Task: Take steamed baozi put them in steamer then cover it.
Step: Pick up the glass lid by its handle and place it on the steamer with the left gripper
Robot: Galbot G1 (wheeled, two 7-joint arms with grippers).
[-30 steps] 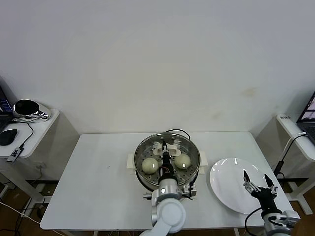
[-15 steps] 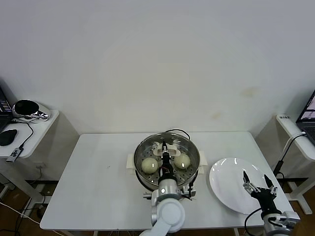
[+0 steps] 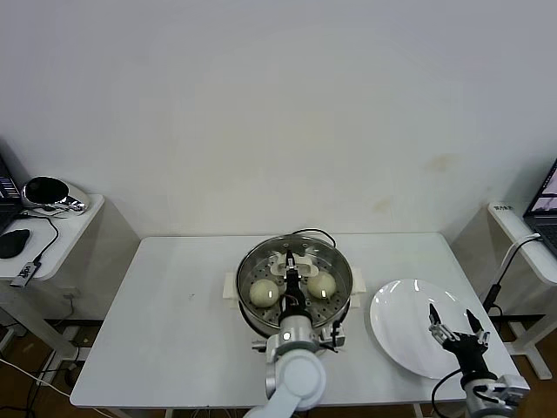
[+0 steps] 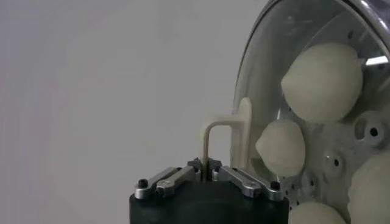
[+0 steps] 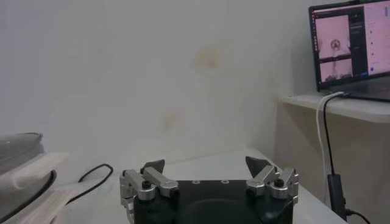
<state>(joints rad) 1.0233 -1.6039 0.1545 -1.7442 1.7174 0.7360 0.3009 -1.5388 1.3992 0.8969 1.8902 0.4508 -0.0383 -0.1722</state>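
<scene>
The steamer stands mid-table on its cream base. The glass cover lies over the pot. My left gripper is shut on the cover's cream handle, which is pinched between the jaws at the thin handle bar. Two steamed baozi show through the glass in the head view. The left wrist view shows several baozi behind the cover. My right gripper hangs open over the white plate, holding nothing.
A black power cable runs behind the steamer. Side tables stand at both ends: a mouse and helmet-like object on the left one, a laptop on the right one. The table's front edge is close to both arms.
</scene>
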